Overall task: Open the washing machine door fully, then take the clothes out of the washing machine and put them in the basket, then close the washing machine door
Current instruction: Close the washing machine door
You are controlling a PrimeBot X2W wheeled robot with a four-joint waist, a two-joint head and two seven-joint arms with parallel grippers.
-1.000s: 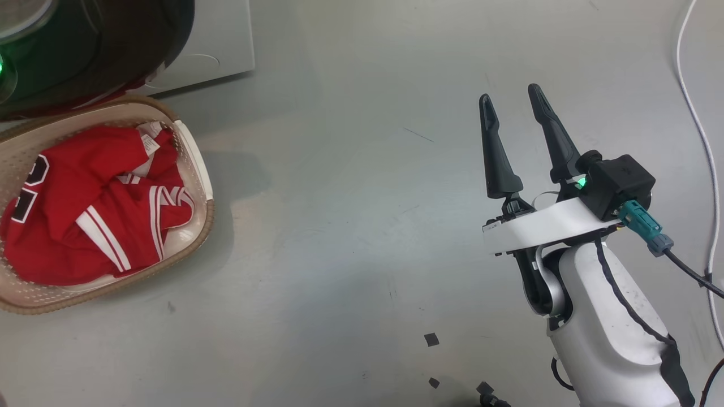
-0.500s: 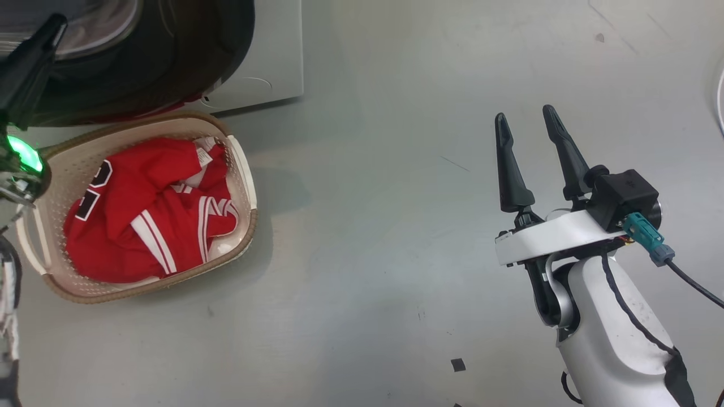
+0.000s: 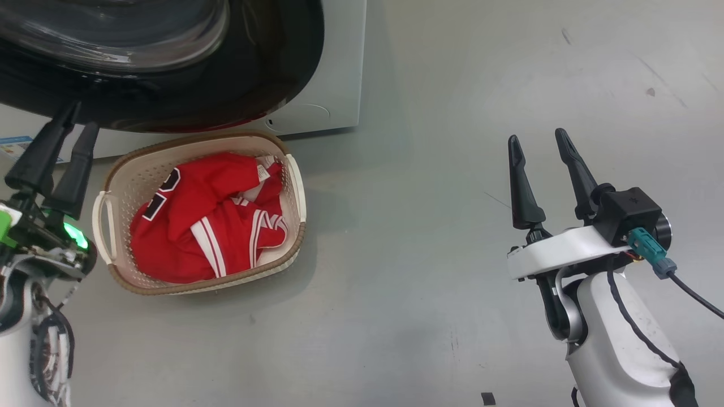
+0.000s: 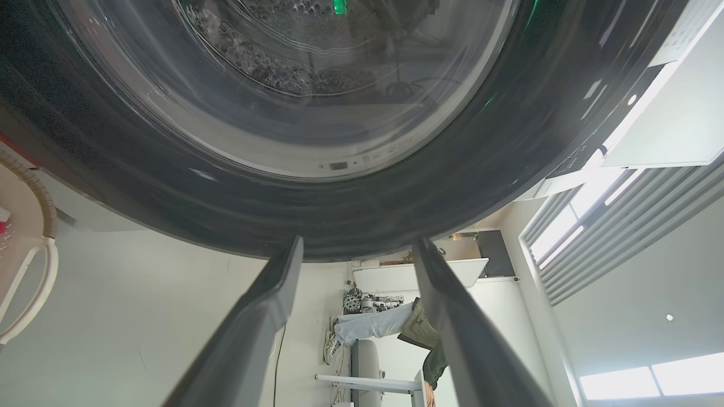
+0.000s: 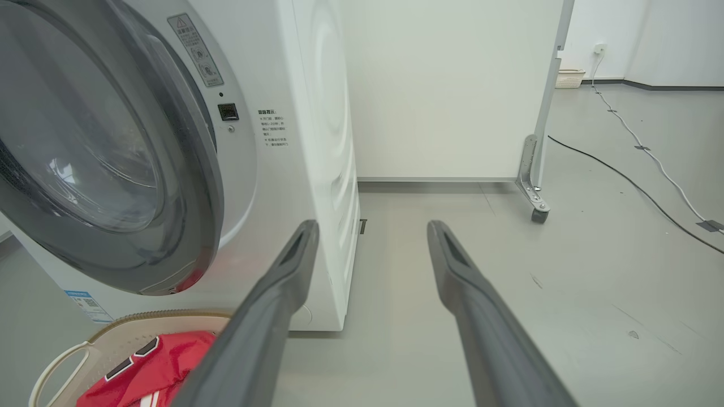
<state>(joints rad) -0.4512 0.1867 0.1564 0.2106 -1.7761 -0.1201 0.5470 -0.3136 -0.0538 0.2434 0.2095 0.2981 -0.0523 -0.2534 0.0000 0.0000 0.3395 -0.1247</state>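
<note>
In the head view, the washing machine [image 3: 339, 68] stands at 11 o'clock, and the washing machine door [image 3: 271, 85], glossy black around its glass bowl, stands ajar, swung out from the white front. The basket [image 3: 133, 175] sits on the grey floor [image 3: 424, 169] at 9 o'clock, just in front of the machine and partly under the door's bulge. The clothes [image 3: 209, 226] lie bunched inside it, red with white stripes and black lettering.

The left hand [image 3: 83, 116] hovers at 8 o'clock, just beside the basket's white handle. Its fingers are spread with nothing between them, and the tips point at the door's lower rim. In the left wrist view the tips come close under the rim, but I cannot tell whether they touch.

The right hand [image 3: 536, 135] hangs at 4 o'clock over bare floor, well apart from the basket. Its fingers are spread and empty.
</note>
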